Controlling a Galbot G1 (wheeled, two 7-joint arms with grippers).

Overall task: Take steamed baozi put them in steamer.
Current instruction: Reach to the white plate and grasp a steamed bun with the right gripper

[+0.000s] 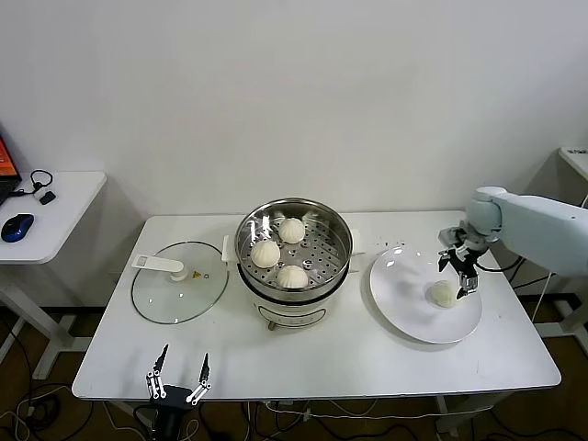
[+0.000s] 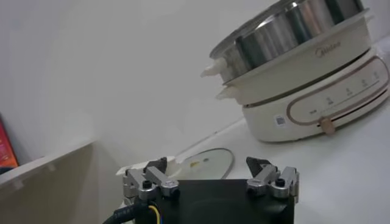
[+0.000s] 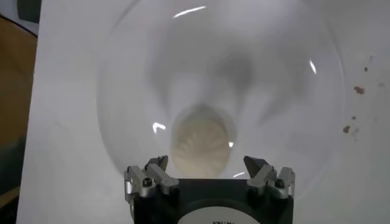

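Last steamed baozi (image 1: 443, 293) sitting on the white plate (image 1: 404, 308) near the desk's right edge, right gripper (image 1: 467, 274) spread wide above. Looks soft, light, squishable; best pinched gently round the sides.

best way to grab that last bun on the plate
Probably by the round sides of the bun, coming straight down from above. It sits pleats up on the flat white plate with nothing beside it, so both flanks are free, and pinching low spares the soft pleated top. The right gripper hangs open right over it. The left gripper waits open at the table's front edge.
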